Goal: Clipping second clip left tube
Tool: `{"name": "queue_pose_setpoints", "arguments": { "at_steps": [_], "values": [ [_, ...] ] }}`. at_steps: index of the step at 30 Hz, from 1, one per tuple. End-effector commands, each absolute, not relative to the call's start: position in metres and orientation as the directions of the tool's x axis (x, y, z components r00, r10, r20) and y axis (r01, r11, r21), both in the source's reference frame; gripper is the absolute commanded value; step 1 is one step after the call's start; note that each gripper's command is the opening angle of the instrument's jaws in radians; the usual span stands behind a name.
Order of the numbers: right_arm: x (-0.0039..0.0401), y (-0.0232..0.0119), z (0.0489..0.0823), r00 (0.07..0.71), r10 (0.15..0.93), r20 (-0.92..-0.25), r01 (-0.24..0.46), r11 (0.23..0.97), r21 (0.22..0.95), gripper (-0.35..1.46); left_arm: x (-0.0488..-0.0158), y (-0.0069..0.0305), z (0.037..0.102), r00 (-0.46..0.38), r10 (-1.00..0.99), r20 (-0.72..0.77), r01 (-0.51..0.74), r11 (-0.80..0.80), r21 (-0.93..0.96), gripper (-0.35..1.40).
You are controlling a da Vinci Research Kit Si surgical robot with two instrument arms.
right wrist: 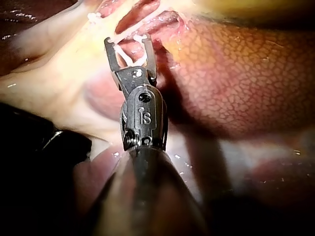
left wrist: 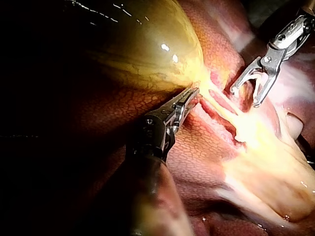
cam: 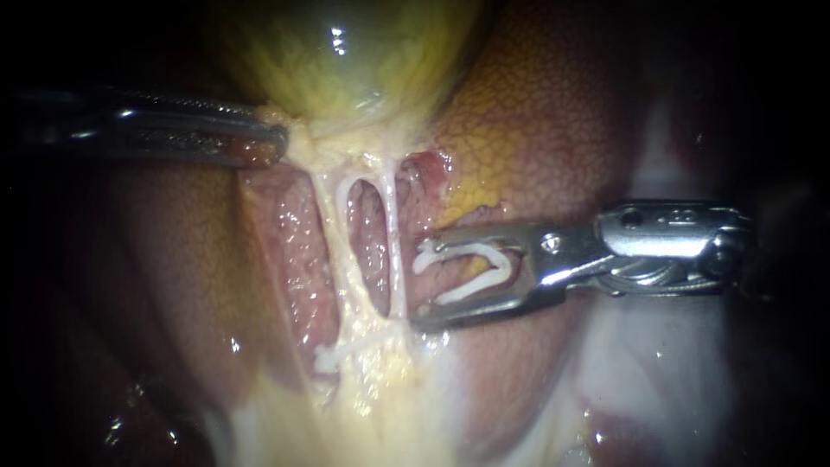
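Two pale tubes run down from the gallbladder [cam: 346, 60]: the left tube [cam: 331, 233] and the right tube [cam: 396, 251]. A white clip [cam: 333, 355] sits across the left tube's lower end. My right instrument [cam: 417, 277] comes in from the right with its jaws wide apart, carrying an open white clip [cam: 471, 272] between them. Its tips stand just right of the right tube and reach around neither tube. In the right wrist view the loaded clip [right wrist: 130, 54] shows between the jaws of that instrument [right wrist: 129, 42]. My left instrument [cam: 275, 143] is shut on the tissue at the gallbladder's neck.
Mottled liver [cam: 536, 112] lies behind and to the right of the tubes. Pale yellow fatty tissue [cam: 380, 406] spreads below them. In the left wrist view the gallbladder [left wrist: 142, 49] bulges beside my left instrument [left wrist: 194, 93], with my right instrument [left wrist: 245, 97] beyond the tubes.
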State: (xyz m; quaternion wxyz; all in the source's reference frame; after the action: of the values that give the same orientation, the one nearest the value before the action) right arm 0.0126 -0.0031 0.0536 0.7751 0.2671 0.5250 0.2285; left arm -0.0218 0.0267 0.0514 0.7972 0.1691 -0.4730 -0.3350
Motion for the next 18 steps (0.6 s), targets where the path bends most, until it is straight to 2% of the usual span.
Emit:
{"name": "queue_pose_setpoints", "arguments": {
  "at_steps": [1, 9, 18],
  "values": [
    [0.0125, -0.0029, 0.0530, 0.336, 0.633, -0.697, -0.064, 0.754, 0.654, 0.48, -0.0218, 0.0267, 0.0514, 0.328, -0.694, 0.641, 0.374, 0.719, 0.587, -0.35],
    [0.0137, -0.0030, 0.0501, 0.290, 0.637, -0.715, 0.023, 0.742, 0.670, 0.48, -0.0218, 0.0267, 0.0513, 0.328, -0.694, 0.641, 0.374, 0.718, 0.587, -0.35],
    [0.0165, -0.0037, 0.0511, 0.280, 0.613, -0.739, 0.075, 0.753, 0.653, 0.46, -0.0218, 0.0267, 0.0513, 0.328, -0.694, 0.641, 0.374, 0.719, 0.587, -0.35]
  ]
}}
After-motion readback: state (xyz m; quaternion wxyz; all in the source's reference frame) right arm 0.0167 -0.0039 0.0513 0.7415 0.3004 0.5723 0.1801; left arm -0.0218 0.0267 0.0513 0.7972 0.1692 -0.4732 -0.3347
